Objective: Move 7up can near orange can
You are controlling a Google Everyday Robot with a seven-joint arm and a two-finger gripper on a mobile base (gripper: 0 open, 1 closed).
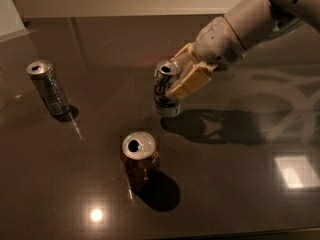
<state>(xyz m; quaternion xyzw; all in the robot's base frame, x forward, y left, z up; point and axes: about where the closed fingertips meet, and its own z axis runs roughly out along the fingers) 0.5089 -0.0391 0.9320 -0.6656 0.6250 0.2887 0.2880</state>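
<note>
The 7up can (165,91), pale silver with green markings and a silver top, is upright at the table's middle. My gripper (186,79) reaches in from the upper right and is shut on the 7up can, its tan fingers (192,83) clasping the can's upper body. The can hangs just above the dark tabletop, its shadow lying to the right of it. The orange can (140,159), with a dark orange-brown body and shiny silver top, stands upright nearer the front, a short gap below and left of the 7up can.
A darker grey-silver can (47,87) with small print stands at the left. The dark glossy table (240,184) reflects lights at the front and right. A pale wall runs along the far edge.
</note>
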